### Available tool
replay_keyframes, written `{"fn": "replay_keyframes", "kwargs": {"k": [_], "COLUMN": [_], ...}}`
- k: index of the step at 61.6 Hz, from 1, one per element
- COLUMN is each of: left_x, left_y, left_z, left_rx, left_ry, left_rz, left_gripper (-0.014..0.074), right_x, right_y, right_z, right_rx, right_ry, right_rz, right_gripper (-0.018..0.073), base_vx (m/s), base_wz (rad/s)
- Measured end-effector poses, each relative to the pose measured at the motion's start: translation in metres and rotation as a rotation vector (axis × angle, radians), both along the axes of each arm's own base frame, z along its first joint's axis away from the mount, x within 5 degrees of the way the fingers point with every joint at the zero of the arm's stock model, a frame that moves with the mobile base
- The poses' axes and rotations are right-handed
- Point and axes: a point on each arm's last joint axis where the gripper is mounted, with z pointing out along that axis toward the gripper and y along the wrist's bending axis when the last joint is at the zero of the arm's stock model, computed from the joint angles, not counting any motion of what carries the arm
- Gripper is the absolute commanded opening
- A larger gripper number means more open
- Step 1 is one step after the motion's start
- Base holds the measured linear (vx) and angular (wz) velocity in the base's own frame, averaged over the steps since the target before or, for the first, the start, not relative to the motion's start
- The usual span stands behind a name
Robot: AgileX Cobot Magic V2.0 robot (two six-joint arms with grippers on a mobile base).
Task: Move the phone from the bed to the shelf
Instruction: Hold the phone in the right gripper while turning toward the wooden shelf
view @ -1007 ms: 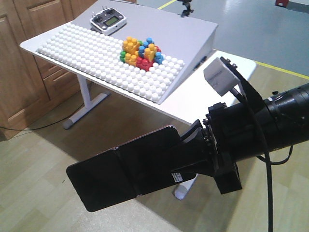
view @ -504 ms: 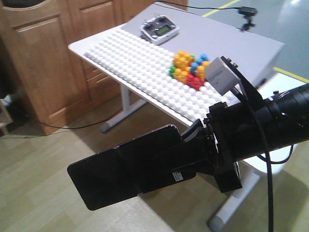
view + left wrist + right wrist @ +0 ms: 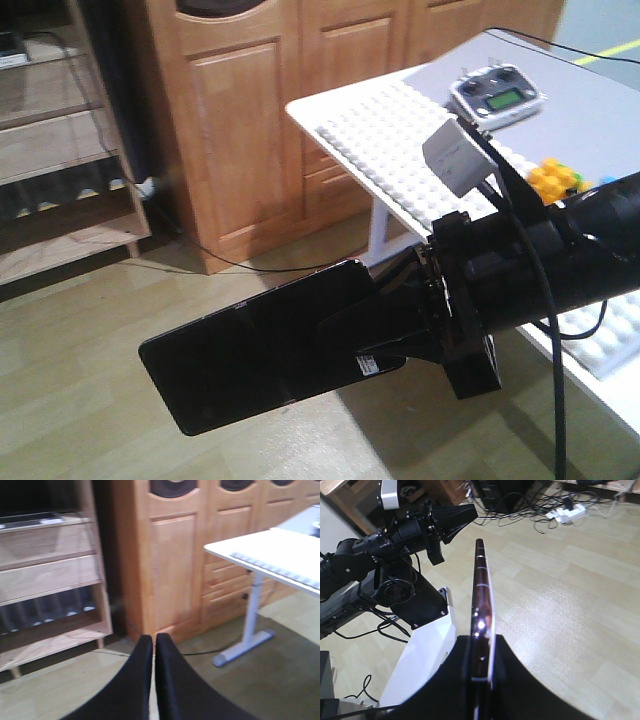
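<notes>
Phone: held in the air, 1 end clamped between the right gripper pads, the rest jutting free.
Left gripper: fingers pressed together, empty.
Handling: probably light, stiff, glossy-slippery and breakable; a firm hold on the 2 flat faces suits it.
Shelf: well apart.
</notes>
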Motion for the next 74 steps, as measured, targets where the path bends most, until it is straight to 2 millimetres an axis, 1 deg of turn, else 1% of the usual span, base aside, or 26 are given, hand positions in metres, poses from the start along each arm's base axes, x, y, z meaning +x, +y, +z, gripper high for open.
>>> {"fn": "replay_keyframes", "kwargs": {"k": [33,74], "left_x": [0.0000,0.0000], "left_y": [0.0000,0.0000], "left_z": [0.0000,0.0000], "left_rx": [0.000,0.000], "left_ry": [0.000,0.000], "left_rz": [0.000,0.000], "left_gripper": [0.0001,0.0001], "right_x": [0.0000,0.0000], "right_y": [0.0000,0.0000], "right_z": [0.0000,0.0000], "right_rx": [0.000,0.000], "right_ry": [0.000,0.000], "right_rz": [0.000,0.000], "right_gripper": [-0.0001,-0.0001], "base_vx": [0.20,0.14], "base_wz": [0.42,0.32]}}
